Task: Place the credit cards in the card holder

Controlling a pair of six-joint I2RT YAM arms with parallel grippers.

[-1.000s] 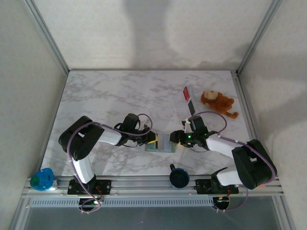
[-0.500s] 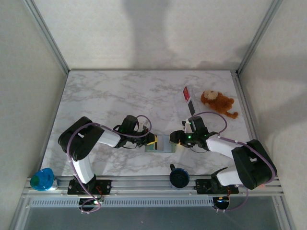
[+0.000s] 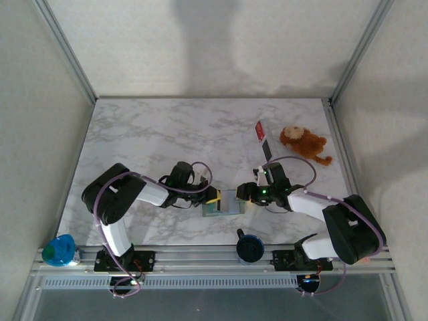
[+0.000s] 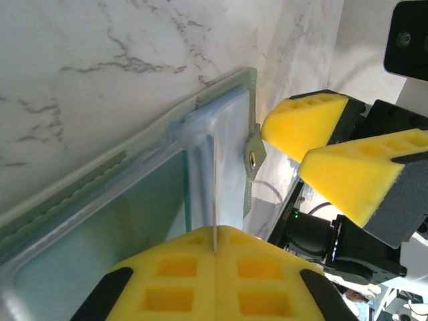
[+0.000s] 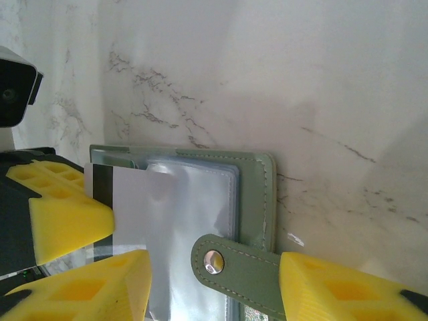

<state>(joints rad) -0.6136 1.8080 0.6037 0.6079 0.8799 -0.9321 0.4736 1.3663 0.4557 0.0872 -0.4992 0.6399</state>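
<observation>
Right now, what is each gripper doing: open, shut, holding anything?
Left gripper: fingers shut on the white credit card.
Right gripper: fingers open, astride the strap of the card holder, gripping nothing.

top external: high above and behind the arm bases, facing down and forward; far off, taking in the whole table [image 3: 167, 134] from near edge to far edge.
left wrist: very near and low over the worktop, facing along the left gripper [image 4: 215, 250] across the card holder [image 4: 231, 90] to the right gripper [image 4: 334, 144]; the white card [image 4: 215, 194] shows edge-on.
right wrist: very near, facing down on the card holder's right edge.
shared: the card holder, by the middle of the near edge, in all three views.
</observation>
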